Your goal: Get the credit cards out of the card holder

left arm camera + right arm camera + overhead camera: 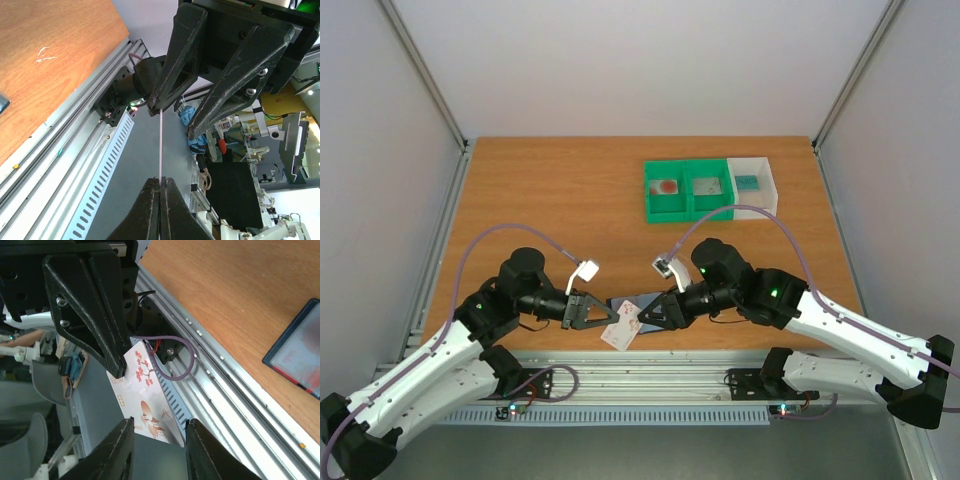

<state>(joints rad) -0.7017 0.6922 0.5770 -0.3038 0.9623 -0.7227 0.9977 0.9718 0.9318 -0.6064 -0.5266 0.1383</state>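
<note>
A white credit card (140, 385) printed with red blossoms hangs in the air just past the table's near edge. My left gripper (160, 179) is shut on one end of it, and the card (160, 150) shows there as a thin pink line. The right gripper (160, 422) faces it with its jaws apart and the card's other end lying in the gap. From above, the card (620, 333) sits between the left gripper (610, 316) and the right gripper (643, 318). The dark navy card holder (633, 301) lies flat on the table behind them, its corner (300, 350) at the right wrist view's right edge.
Two green bins (685, 190) and a white bin (755, 185) stand at the back right, one green bin holding a reddish item (665, 186). A metal rail (225, 385) runs along the table's near edge below the card.
</note>
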